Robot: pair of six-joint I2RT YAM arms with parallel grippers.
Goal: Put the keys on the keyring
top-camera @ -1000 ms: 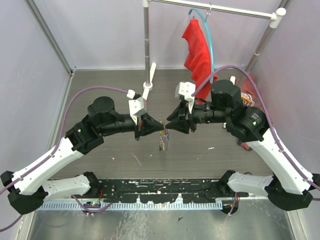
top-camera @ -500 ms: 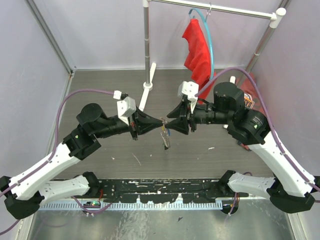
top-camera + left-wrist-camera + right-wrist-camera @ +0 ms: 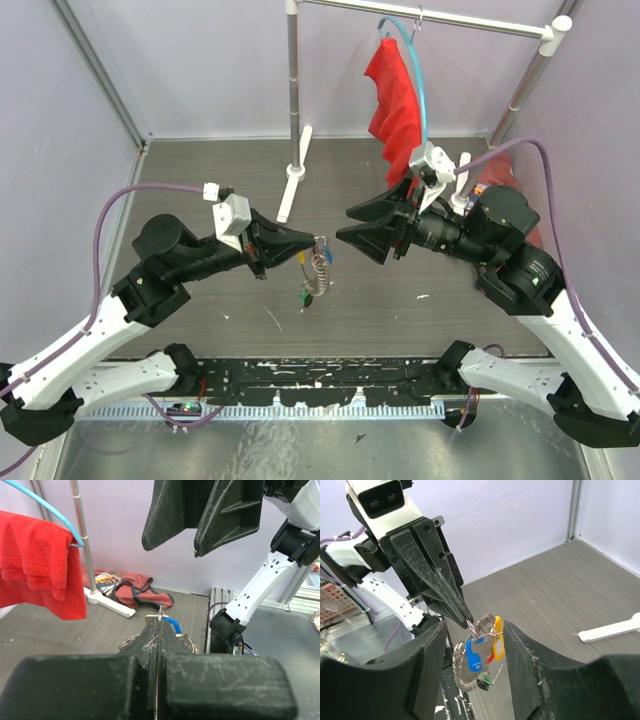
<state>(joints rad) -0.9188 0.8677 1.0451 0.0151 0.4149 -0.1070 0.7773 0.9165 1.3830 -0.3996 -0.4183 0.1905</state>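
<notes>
My left gripper (image 3: 311, 242) is shut on the thin metal keyring (image 3: 488, 622), pinching the wire at its very tip. The keys (image 3: 316, 272) hang in a bunch below it, above the table: a blue-headed one (image 3: 474, 655), a yellow tag (image 3: 498, 640), a green one (image 3: 485, 680) lowest. My right gripper (image 3: 345, 223) stands open just right of the bunch, apart from it. In the right wrist view its fingers (image 3: 427, 660) frame the hanging keys without touching. In the left wrist view only the ring's wire (image 3: 161, 611) and a blue key (image 3: 173, 625) show past the shut gripper (image 3: 160, 624).
A clothes rack pole (image 3: 292, 90) stands at the back with its white foot (image 3: 290, 190) on the grey table. A red cloth (image 3: 395, 95) hangs from a light-blue hanger. A crumpled red garment (image 3: 125, 586) lies by the right wall.
The left gripper rose a little with the keyring and keys. The right gripper let go, opened wider and pulled away to the right. The bunch now hangs from the left gripper alone.
</notes>
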